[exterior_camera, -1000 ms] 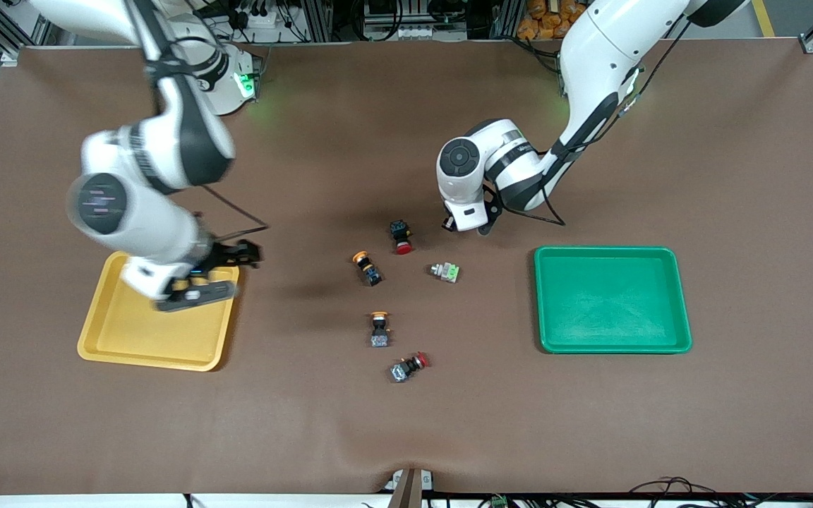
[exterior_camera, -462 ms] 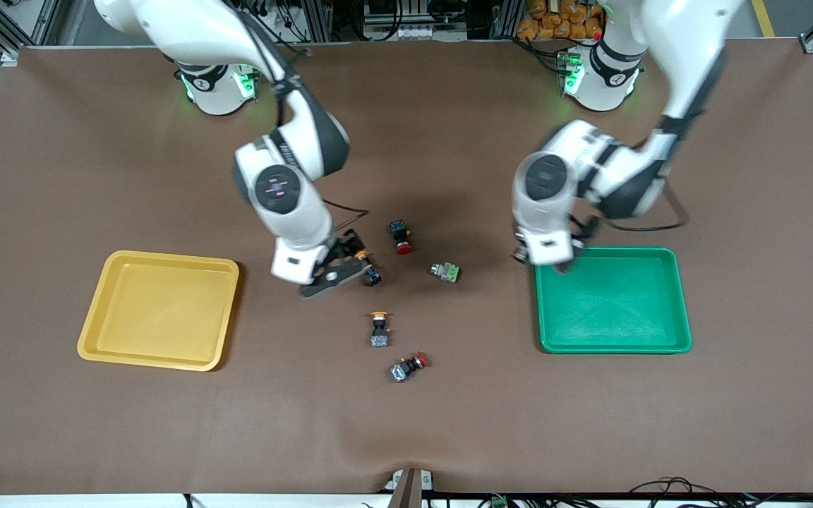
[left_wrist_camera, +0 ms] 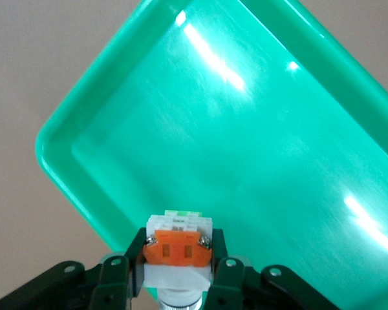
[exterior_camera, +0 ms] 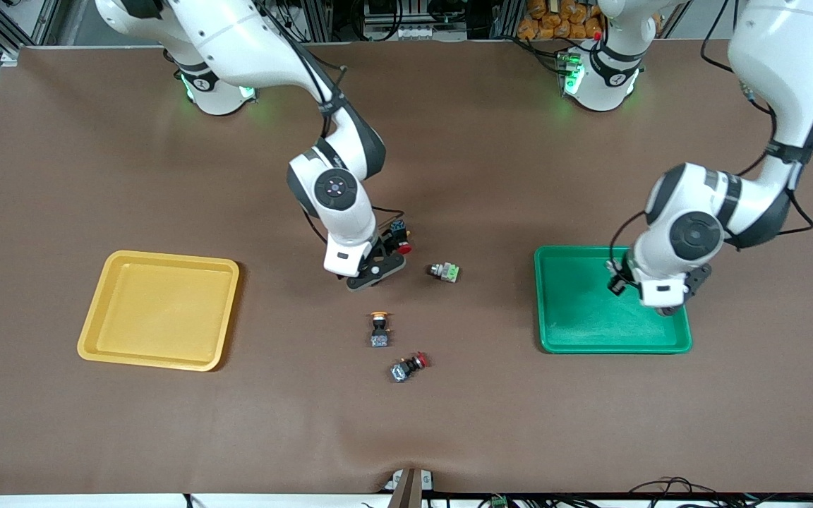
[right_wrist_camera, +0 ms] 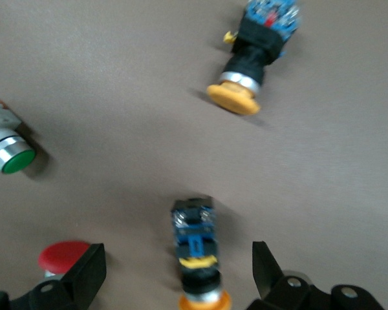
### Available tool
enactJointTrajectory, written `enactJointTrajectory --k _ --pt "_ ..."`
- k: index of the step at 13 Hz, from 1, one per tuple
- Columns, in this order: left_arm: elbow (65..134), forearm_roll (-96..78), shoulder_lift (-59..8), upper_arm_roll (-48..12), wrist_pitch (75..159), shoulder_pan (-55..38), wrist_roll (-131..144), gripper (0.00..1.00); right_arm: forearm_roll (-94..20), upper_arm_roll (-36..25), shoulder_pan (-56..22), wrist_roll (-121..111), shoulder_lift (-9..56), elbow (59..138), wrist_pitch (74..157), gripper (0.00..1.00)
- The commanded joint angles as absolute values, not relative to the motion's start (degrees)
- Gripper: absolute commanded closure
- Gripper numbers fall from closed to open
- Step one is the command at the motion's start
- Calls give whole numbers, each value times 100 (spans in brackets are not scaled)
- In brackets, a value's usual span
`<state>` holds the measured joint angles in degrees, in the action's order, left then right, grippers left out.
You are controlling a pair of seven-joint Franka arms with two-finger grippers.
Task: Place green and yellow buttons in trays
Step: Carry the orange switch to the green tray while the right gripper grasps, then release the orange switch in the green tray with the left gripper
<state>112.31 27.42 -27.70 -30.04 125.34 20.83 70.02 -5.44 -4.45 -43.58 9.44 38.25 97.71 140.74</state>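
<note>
Even bright overhead light – glare streaks on green tray [left_wrist_camera: 258, 129], right wrist view blurred.

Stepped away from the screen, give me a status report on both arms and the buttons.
Left tool shut on green button, over green tray. Right tool open, straddling yellow button. Red button close beside it. Yellow tray empty.
</note>
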Motion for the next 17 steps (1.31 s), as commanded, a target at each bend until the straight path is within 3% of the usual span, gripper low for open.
enactJointTrajectory --k 1,2,3,4,5,6,7,9,11,14,17 --pt "11206 3531 -3128 -3094 12787 2328 7075 40 -589 -527 -4500 1151 3972 9738 14177 0" --pt "11232 3551 -3138 -3102 12979 2468 7066 0 -563 -536 -4500 1151 3981 9756 14185 0" --pt "11241 3551 -3112 -3111 13016 2487 7093 0 -563 -536 -4500 1151 3999 9756 14186 21" --pt "11259 3542 -3085 -3129 13017 2470 7119 0 -562 -536 -4500 1160 4016 9756 14186 52" --pt "11267 3542 -3050 -3181 13008 2444 7163 0 -545 -545 -4500 1160 4017 9756 14203 75" --pt "11268 3481 -2998 -3390 12982 2452 7207 0 -510 -554 -4500 1151 4017 9765 14299 91" --pt "11276 3428 -2980 -3636 12973 2452 7442 0 -510 -562 -4500 1151 4017 9765 14326 100" --pt "11224 3410 -3067 -4103 12981 2243 8389 0 -510 -571 -4430 1151 3982 9765 14309 100" --pt "11032 3384 -3242 -4140 13121 1603 8813 0 -518 -772 -4421 1160 3711 9826 14204 100" --pt "10137 3480 -3970 -4096 13113 522 10542 0 -510 -1491 -4412 1151 2973 9844 13223 100" --pt "9511 3402 -4385 -3737 13122 -462 11458 0 -519 -2353 -4298 1073 2699 9826 12491 100"
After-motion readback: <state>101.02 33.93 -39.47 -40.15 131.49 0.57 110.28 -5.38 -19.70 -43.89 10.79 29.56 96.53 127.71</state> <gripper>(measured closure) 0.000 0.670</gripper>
